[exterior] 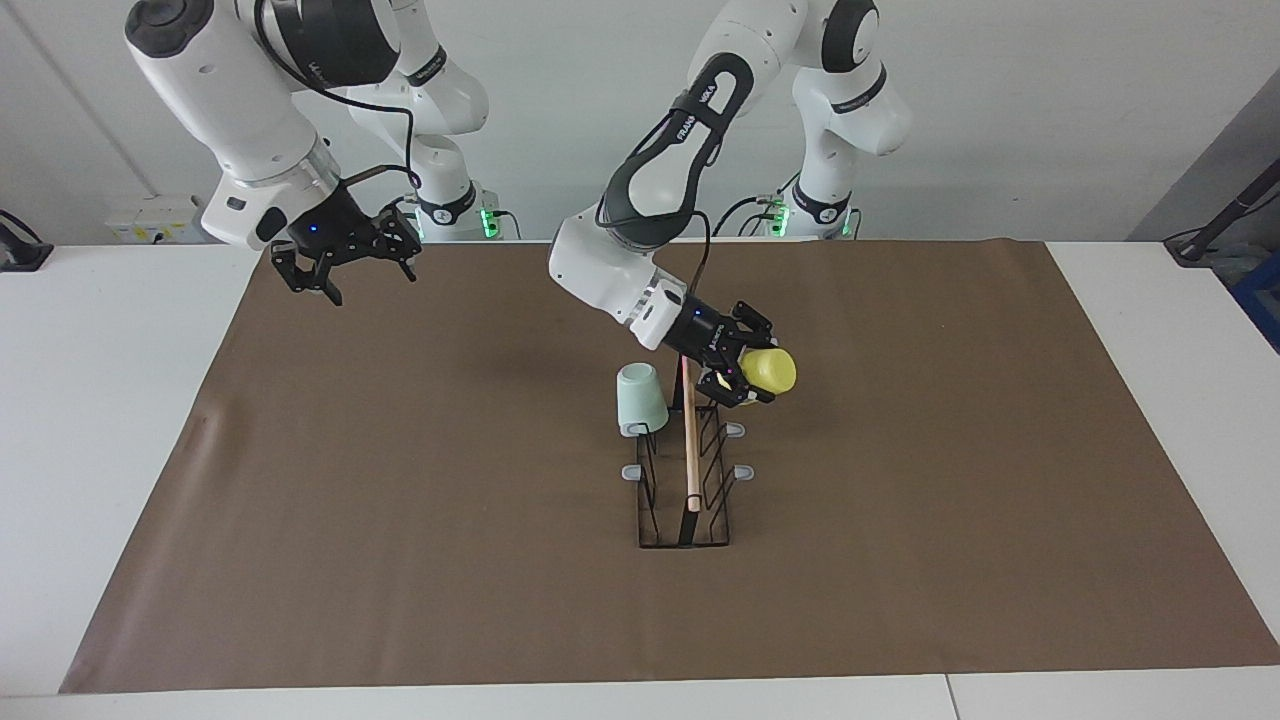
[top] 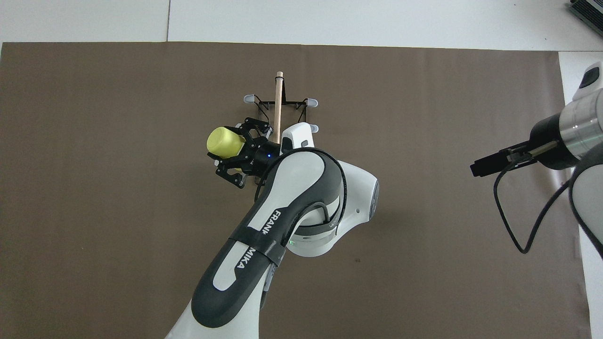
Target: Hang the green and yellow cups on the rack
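The black wire rack with its wooden rod stands mid-mat; it also shows in the overhead view. The mint green cup hangs upside down on a prong on the rack's side toward the right arm's end; the left arm hides it in the overhead view. My left gripper is shut on the yellow cup, held tilted over the prongs on the rack's other side, at the rack's end nearest the robots; gripper and cup also show overhead. My right gripper is open, empty and raised over the mat's edge.
A brown mat covers most of the white table. Several grey-tipped prongs on the rack carry nothing. The right gripper also shows in the overhead view at the right arm's end of the table.
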